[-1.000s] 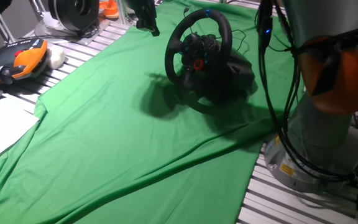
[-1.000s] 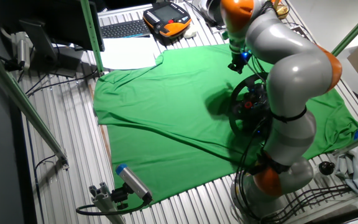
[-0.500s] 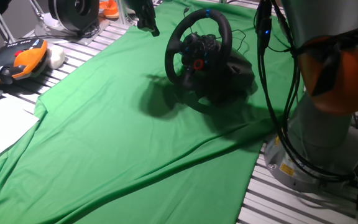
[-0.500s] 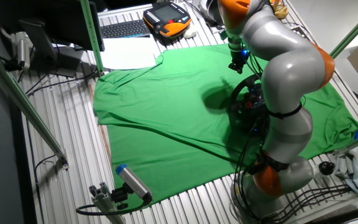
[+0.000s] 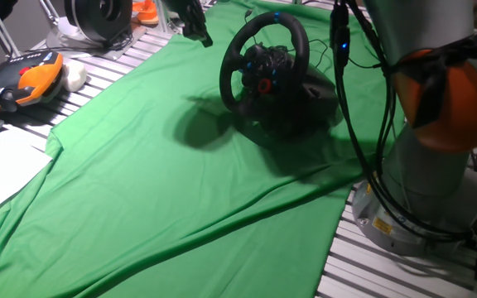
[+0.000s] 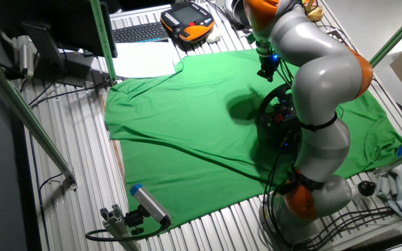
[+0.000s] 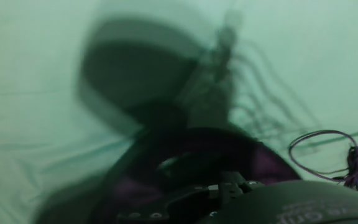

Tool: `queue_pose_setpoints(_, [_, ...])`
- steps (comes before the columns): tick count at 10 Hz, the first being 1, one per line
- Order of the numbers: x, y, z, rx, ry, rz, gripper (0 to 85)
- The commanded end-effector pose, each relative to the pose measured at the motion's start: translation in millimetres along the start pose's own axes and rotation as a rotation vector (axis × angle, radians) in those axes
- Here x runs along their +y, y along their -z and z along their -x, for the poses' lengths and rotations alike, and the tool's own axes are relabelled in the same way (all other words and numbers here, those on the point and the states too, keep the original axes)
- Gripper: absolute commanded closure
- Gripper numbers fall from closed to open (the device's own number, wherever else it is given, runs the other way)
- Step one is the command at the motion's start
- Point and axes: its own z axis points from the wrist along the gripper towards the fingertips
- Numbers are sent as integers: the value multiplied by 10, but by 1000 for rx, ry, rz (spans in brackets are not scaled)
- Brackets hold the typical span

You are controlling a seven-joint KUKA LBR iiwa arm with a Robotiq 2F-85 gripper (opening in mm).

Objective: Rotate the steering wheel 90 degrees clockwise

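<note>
Hand view shows mostly blur — a dark rounded rim low in the frame and green cloth (image 7: 36,74) behind, so I am looking down past the steering wheel (image 5: 265,70) from above. It stands tilted on its bulky base on the cloth-covered tabletop (image 5: 114,79), face turned toward the open cloth, red knob at the hub. My fingers (image 6: 264,72) hang to the left of its top edge, apart from the rim — whether they are spread or closed I cannot tell. I judge the rim's top lies off to the right of me.
</note>
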Motion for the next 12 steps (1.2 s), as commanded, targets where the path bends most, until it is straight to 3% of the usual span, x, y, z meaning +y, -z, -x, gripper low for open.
queue_pose_setpoints(1, [-98,-39,-1,-8,0,-3,680])
queue_pose_setpoints(2, [-188,-75,12,-17,-3,-21,680])
queue_pose_setpoints(3, [-263,-116,22,-17,-3,-23,510])
queue_pose_setpoints(5, [-326,-163,20,-7,-7,-33,510])
queue_pose_setpoints(8, [-434,-244,-46,-17,-5,-27,510])
queue_pose_setpoints(12, [-474,-279,-64,-12,-9,-45,510])
